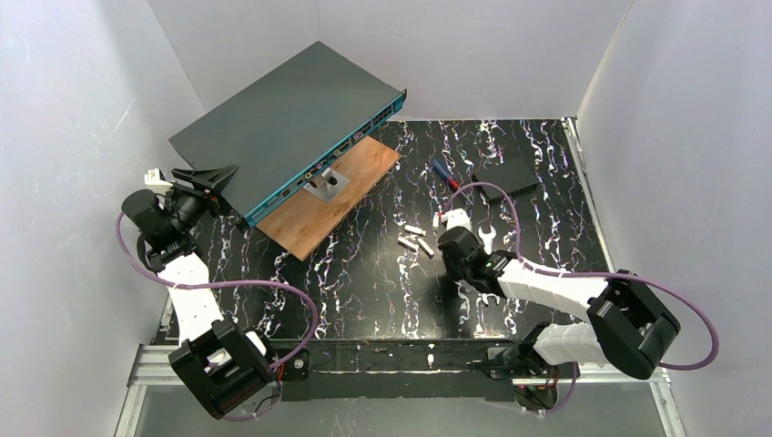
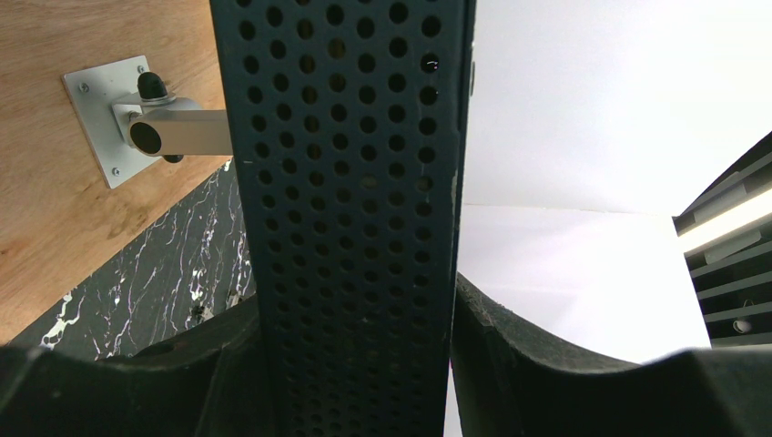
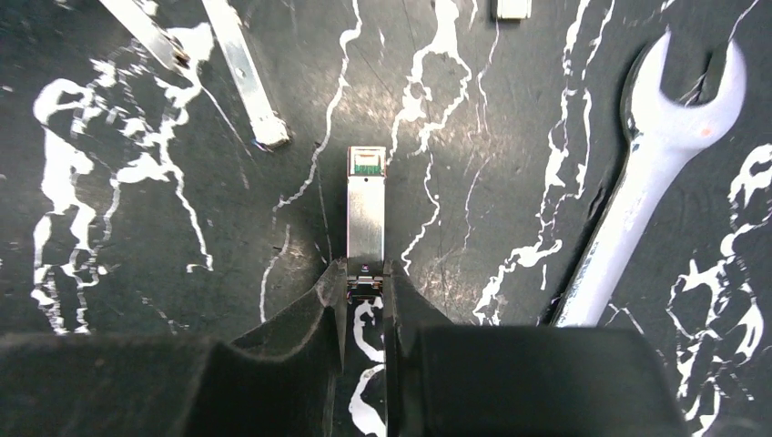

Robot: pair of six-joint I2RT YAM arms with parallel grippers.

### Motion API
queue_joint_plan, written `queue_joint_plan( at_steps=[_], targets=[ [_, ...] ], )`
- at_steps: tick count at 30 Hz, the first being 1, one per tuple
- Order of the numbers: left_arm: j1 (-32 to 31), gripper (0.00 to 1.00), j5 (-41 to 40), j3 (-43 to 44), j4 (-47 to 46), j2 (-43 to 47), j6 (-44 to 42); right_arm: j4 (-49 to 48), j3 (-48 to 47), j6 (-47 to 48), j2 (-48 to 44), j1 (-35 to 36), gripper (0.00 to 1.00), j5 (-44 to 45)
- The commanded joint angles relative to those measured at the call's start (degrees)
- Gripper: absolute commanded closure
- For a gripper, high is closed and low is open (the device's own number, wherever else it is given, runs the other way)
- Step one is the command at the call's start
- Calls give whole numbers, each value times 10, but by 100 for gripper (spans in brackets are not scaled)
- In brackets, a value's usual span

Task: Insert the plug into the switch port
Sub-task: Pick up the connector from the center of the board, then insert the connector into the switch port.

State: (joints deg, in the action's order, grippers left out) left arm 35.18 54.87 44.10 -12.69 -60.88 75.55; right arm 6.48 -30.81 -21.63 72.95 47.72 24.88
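We see the left arm stretched forward along the left wall, wrist turned inward to the near left end of the switch (image 1: pixel 282 118). The left end effector (image 2: pixel 360 373) clamps that end. In the wrist view the perforated side panel fills the gap and both fingers (image 2: pixel 555 364) press against it.

The switch sits at the far left of the counter (image 1: pixel 382 291), its top face tilted toward the overhead camera. Its teal port edge faces the right arm and runs along above a wooden board (image 1: pixel 341 200). A small metal bracket (image 1: pixel 328 185) is fixed to the board just below that edge. We cannot tell whether the switch rests on the board. The ports are too small for us to make out what is in them.

The right arm folds in from the near right corner, elbow low, wrist angled down at mid-counter. The right end effector (image 3: pixel 366 289) is nearly pressed together, its tips pinching the near end of the plug (image 3: pixel 366 214). The plug is held just off the counter, pointing away from the wrist and well apart from the switch.

Two more plugs (image 3: pixel 244 73) lie up and to the left of it in the wrist view. A wrench (image 3: pixel 637 182) lies to its right, a screwdriver (image 1: pixel 444 171) and a black box (image 1: pixel 510 173) farther back.
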Motion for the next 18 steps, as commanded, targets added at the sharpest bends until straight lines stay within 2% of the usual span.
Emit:
queue_joint_plan(
  at_steps=[1,9,18],
  targets=[
    [-11,100,53,-3,10,13,-45,74,-76,32,-19,7,99,-13],
    [-11,100,53,-3,10,13,-45,153,-217,71,-20,12,99,-62],
    [-12,100,52,-4,11,13,-44,227,-375,113,21,28,99,-89]
  ],
)
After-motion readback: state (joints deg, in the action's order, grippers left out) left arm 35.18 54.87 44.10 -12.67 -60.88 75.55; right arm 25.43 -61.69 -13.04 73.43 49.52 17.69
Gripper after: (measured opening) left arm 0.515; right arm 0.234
